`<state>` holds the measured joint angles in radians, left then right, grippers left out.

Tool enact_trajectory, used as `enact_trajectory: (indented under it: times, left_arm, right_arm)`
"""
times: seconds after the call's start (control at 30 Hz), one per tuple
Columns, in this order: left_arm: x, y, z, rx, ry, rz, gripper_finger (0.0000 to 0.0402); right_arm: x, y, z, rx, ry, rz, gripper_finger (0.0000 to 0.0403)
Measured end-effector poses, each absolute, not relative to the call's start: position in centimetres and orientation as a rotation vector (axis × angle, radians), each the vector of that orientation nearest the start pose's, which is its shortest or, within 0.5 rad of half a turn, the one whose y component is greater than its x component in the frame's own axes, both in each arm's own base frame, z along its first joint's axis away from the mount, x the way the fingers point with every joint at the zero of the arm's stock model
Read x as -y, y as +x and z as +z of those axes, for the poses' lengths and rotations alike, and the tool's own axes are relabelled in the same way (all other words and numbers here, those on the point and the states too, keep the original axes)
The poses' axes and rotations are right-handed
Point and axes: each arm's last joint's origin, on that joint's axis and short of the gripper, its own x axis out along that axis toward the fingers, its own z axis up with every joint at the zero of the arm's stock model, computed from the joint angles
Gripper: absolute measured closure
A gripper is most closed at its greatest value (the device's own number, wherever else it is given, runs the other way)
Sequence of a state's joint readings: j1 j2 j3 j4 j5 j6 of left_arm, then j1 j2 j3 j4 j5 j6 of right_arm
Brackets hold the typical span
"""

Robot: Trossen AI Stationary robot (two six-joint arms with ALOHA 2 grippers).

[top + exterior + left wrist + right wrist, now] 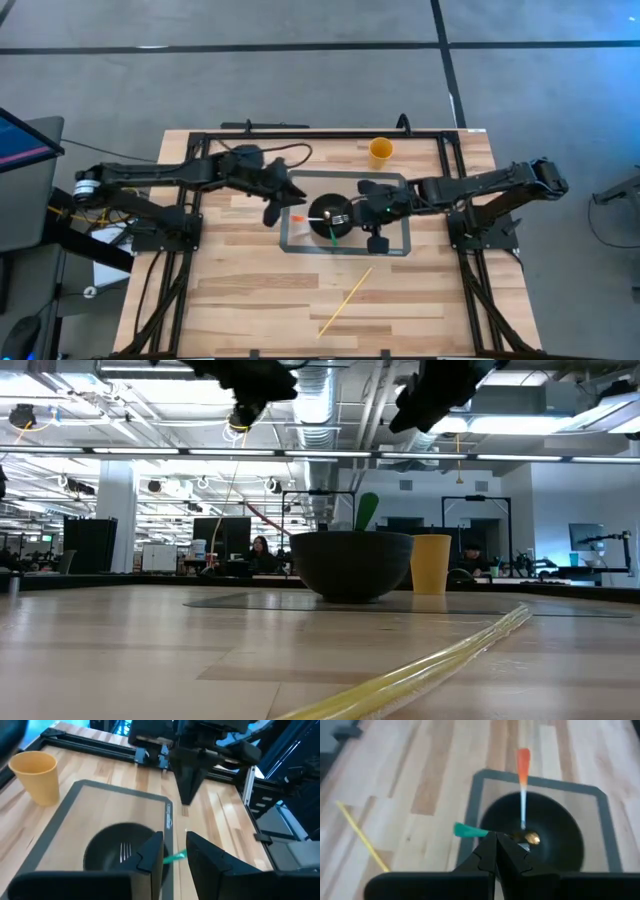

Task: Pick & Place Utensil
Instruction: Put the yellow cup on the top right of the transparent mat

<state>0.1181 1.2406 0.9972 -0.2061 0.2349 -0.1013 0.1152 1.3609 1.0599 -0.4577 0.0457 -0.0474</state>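
A black bowl (328,216) stands on a grey-framed mat (392,245). Two utensils rest in it: an orange-handled fork and a green-handled spoon; their handles lean over the rim. My left gripper (175,856) is open, raised above the bowl's left rim (275,200). My right gripper (495,845) is shut and holds nothing; it hangs above the bowl's right rim (362,212). In the low view both grippers show high above the bowl (350,565).
A yellow cup (381,150) stands behind the mat toward the far right. A long yellow straw (346,300) lies slanted on the bare wood near the front edge. Arm bases and black frame rails flank the table's left and right sides.
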Motion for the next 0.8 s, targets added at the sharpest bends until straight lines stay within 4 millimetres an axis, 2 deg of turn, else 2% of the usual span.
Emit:
enact_trajectory:
  times: [0.2,0.33,0.5,0.67,0.8]
  left_arm:
    - [-2.2,24.1,29.4,-0.445,-0.185,-0.089,0.0317]
    - [-2.0,22.8,27.9,-0.46,-0.188,-0.088,0.0317]
    - [-1.9,21.9,26.0,-0.496,-0.194,-0.086,0.0317]
    - [-1.9,21.5,24.7,-0.524,-0.199,-0.083,0.0317]
    - [-1.9,21.3,24.0,-0.545,-0.202,-0.082,0.0317]
  right_arm:
    - [-3.3,28.4,27.8,-0.766,-0.014,-0.084,0.0401]
    - [-2.9,28.3,27.9,-0.745,0.012,-0.23,0.0401]
    - [-2.0,29.0,26.9,-0.743,0.041,-0.401,0.0401]
    - [-0.5,30.0,25.7,-0.774,0.053,-0.456,0.0401]
    - [1.6,30.4,24.7,-0.819,0.034,-0.503,0.0401]
